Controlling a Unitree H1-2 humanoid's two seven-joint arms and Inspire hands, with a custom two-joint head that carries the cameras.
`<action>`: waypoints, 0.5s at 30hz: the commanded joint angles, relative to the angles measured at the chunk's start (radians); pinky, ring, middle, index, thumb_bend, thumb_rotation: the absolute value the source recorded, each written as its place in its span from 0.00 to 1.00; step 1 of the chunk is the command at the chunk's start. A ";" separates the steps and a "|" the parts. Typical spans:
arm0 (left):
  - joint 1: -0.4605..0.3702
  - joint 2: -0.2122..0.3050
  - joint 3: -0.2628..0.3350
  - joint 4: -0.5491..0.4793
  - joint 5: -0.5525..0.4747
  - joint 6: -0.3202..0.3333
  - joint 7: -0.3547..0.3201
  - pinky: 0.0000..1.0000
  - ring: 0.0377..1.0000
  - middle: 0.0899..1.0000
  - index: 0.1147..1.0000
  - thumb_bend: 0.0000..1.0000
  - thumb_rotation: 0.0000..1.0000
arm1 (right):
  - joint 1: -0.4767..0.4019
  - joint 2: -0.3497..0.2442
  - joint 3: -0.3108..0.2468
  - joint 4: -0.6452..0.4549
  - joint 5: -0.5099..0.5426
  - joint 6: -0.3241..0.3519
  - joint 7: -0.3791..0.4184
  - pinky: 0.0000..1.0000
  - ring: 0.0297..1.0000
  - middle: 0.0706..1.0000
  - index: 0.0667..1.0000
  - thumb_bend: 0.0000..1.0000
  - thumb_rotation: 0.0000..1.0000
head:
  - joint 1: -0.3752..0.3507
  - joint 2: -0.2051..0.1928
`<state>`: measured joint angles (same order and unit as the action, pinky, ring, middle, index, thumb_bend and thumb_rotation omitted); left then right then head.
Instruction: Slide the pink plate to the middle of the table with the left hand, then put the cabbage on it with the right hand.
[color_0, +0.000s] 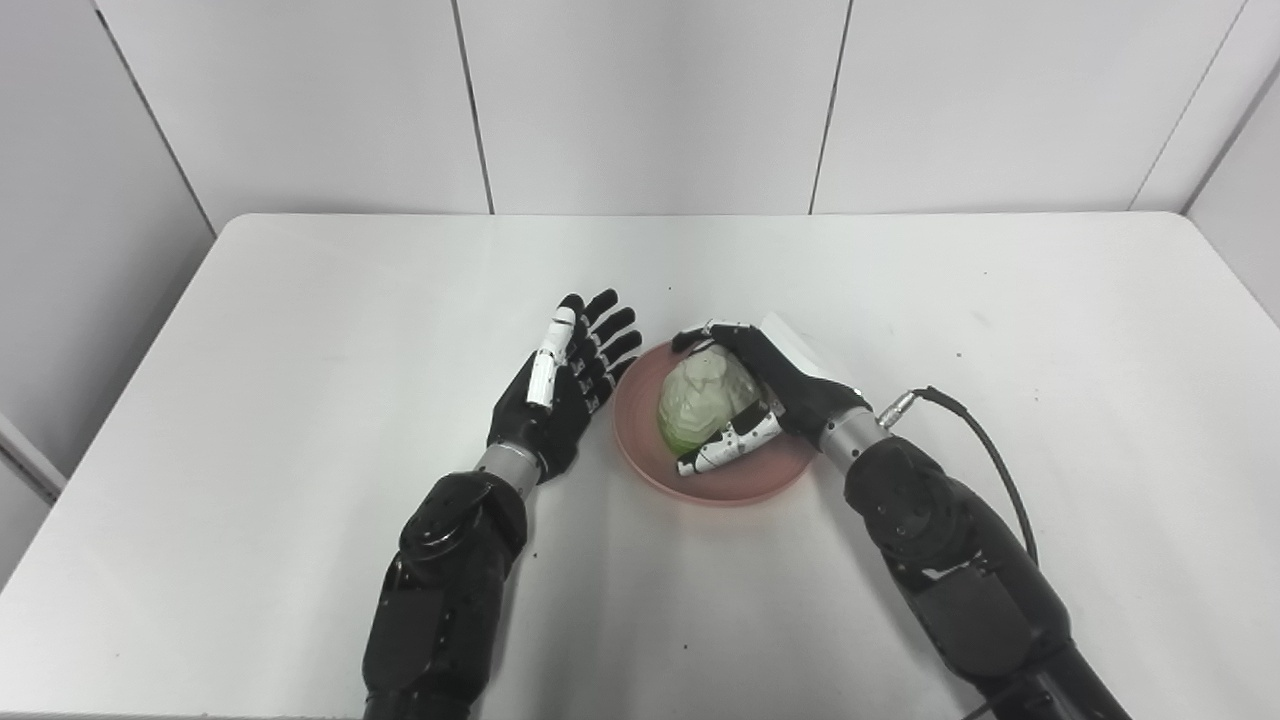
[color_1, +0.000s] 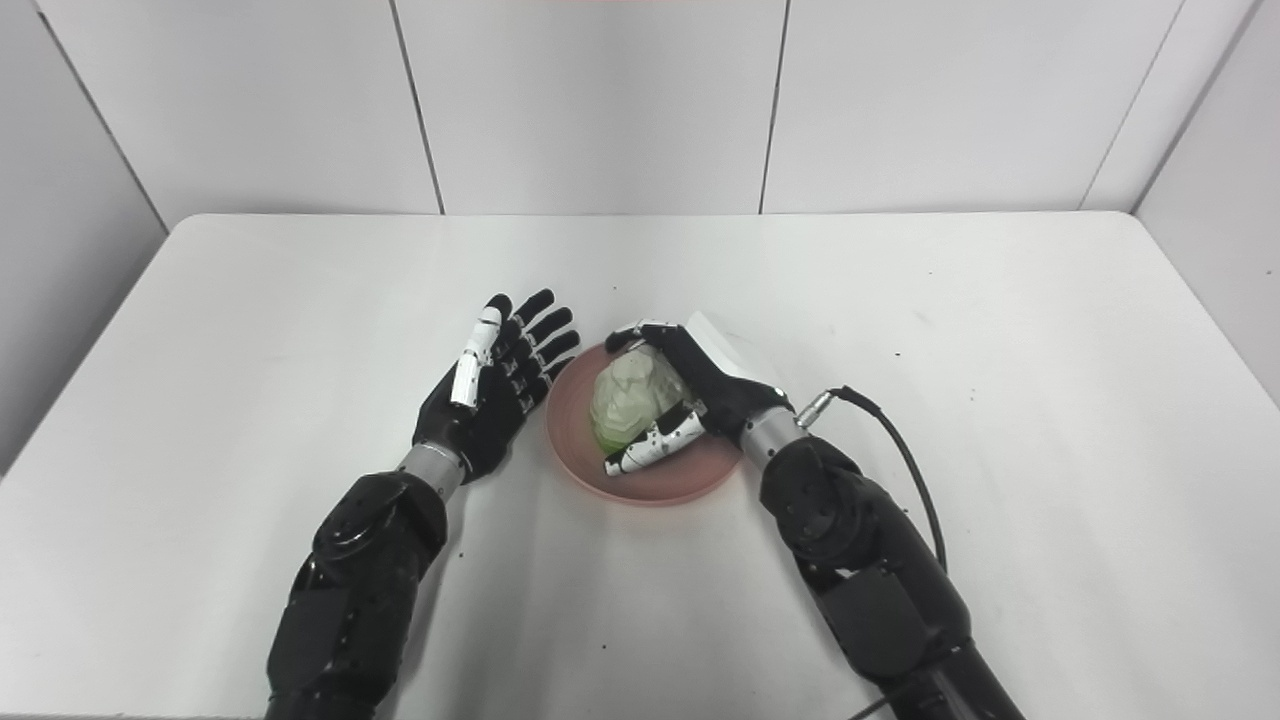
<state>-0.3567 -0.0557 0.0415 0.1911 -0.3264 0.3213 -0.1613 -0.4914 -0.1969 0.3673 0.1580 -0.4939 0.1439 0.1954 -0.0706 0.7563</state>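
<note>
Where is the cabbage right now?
The cabbage sits over the pink plate near the table's middle, with the right hand wrapped around it and the open left hand beside the plate's left rim.

2 head cameras, sitting side by side, are looking steeply down at the white table (color_0: 300, 300) (from fairly near), both sharing almost the whole tabletop.

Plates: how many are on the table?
1. The pink plate sits mid-table, holding the cabbage gripped by the right robot hand. None seems hidden.
</note>
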 joint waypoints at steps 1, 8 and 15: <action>-0.010 0.004 0.002 -0.009 -0.001 0.015 -0.001 0.91 0.92 0.92 0.91 0.45 1.00 | -0.027 -0.005 -0.002 -0.026 -0.004 -0.021 0.008 0.67 0.82 0.90 0.98 1.00 0.45 | 0.001 0.000; -0.009 0.003 0.004 -0.020 -0.004 0.033 0.001 0.92 0.92 0.92 0.91 0.45 1.00 | -0.022 0.000 -0.027 -0.048 0.054 -0.036 0.031 0.66 0.94 1.00 1.00 1.00 0.60 | -0.001 -0.003; -0.009 0.002 0.008 -0.013 -0.010 0.028 -0.004 0.91 0.92 0.92 0.91 0.45 1.00 | -0.011 0.007 -0.045 -0.104 0.079 -0.031 0.033 0.71 0.97 1.00 1.00 1.00 0.58 | -0.002 -0.004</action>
<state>-0.3567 -0.0551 0.0447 0.1842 -0.3278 0.3372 -0.1619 -0.4690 -0.1974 0.3378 0.1007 -0.4268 0.1439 0.2425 -0.0736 0.7517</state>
